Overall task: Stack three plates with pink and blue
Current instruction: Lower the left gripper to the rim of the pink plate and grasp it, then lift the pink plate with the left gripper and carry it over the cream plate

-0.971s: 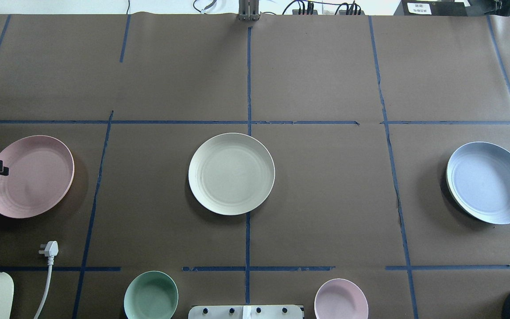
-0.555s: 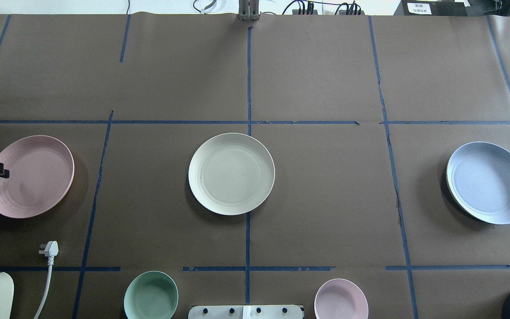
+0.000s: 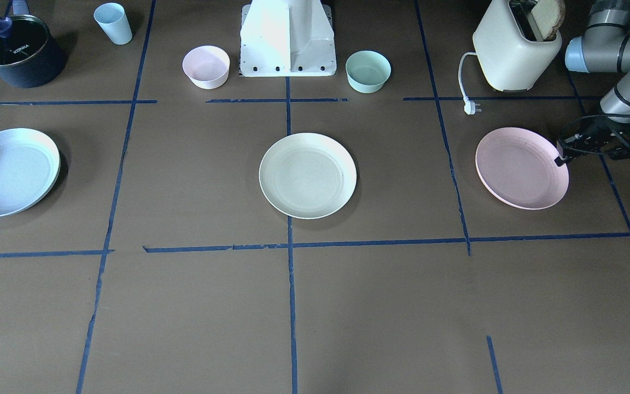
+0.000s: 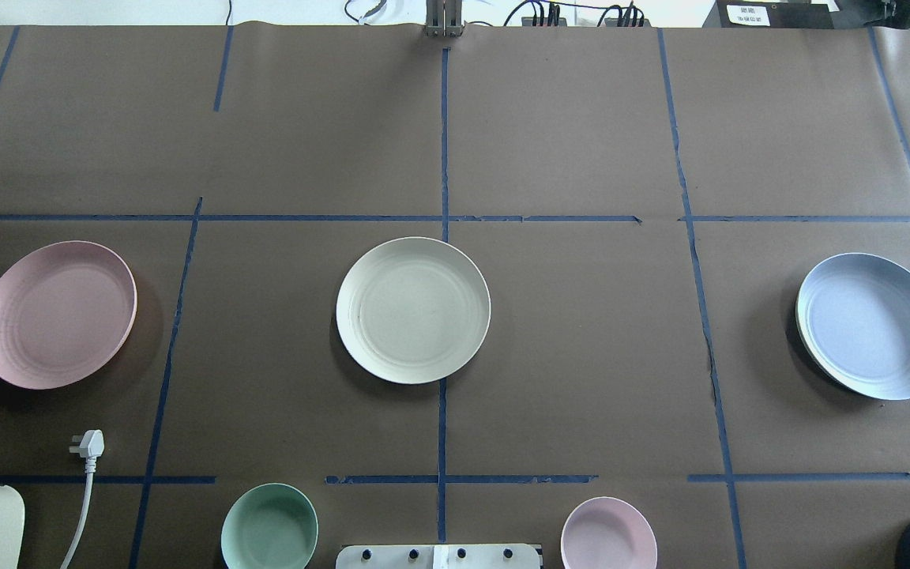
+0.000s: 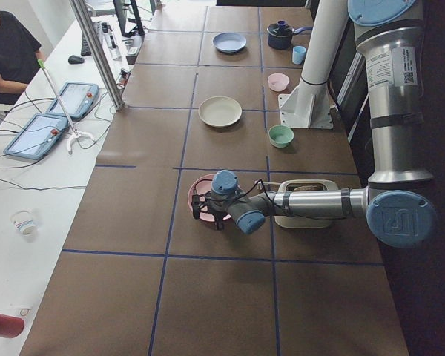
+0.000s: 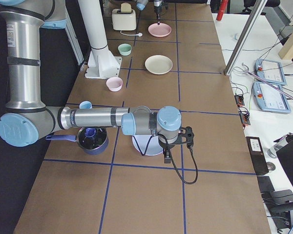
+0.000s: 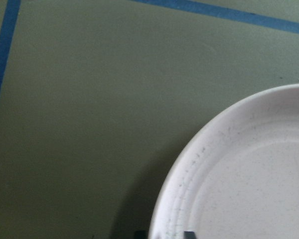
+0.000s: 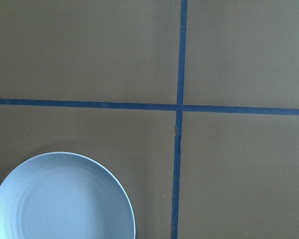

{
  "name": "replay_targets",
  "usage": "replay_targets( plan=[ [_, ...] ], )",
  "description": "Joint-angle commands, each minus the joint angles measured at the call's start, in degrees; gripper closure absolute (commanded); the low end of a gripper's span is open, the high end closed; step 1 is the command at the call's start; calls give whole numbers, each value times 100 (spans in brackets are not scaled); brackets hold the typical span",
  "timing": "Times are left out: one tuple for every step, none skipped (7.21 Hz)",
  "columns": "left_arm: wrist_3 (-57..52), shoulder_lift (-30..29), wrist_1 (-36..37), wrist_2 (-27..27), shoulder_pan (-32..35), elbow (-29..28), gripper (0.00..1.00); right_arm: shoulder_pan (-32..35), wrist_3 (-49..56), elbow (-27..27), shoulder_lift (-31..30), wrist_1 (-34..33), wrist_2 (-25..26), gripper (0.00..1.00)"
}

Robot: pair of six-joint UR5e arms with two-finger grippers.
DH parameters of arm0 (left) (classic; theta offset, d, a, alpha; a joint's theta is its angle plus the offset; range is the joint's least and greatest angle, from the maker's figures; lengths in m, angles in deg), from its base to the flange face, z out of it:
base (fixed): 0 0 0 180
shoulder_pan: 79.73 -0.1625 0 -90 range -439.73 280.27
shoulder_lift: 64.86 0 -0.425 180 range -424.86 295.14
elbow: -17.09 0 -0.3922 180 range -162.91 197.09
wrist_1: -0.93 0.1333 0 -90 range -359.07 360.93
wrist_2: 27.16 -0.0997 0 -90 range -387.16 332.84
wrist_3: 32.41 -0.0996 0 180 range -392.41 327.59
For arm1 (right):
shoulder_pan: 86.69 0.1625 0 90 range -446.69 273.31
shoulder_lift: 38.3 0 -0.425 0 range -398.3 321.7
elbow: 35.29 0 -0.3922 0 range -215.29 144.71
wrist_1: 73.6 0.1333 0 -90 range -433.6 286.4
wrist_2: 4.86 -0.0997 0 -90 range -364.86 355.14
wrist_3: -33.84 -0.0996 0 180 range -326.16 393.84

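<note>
You had the left gripper [image 3: 560, 159] clenched on the rim of the pink plate [image 3: 518, 167], probably to carry it; of the right gripper [image 6: 178, 141] I couldn't tell.

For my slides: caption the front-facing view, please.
Left hand at rim of pink plate; cream plate and blue plate lie apart, unstacked.

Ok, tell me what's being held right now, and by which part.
The left gripper appears to pinch the pink plate by its rim nearest that arm; the blue plate and cream plate lie free.
</note>
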Motion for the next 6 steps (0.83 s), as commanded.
replay_targets(
  plan=[
    [-12, -22, 85, 859, 544, 29, 100, 0, 2, 63, 56, -6, -9, 0],
    [-21, -31, 251, 1359, 914, 38, 100, 0, 2, 72, 47, -6, -44, 0],
    [-21, -118, 348, 1825, 1188, 38, 100, -9, 19, 46, 21, -6, -10, 0],
    [-3, -249, 575, 1978, 1330, 195, 100, 0, 11, 37, 21, -6, -1, 0],
    [40, -494, 1274, 1953, 1357, 614, 100, 0, -7, 37, 30, -6, -9, 0],
    [58, -984, 1942, 1918, 1340, 931, 100, -17, -137, 37, 160, -15, -53, 0]
  ],
)
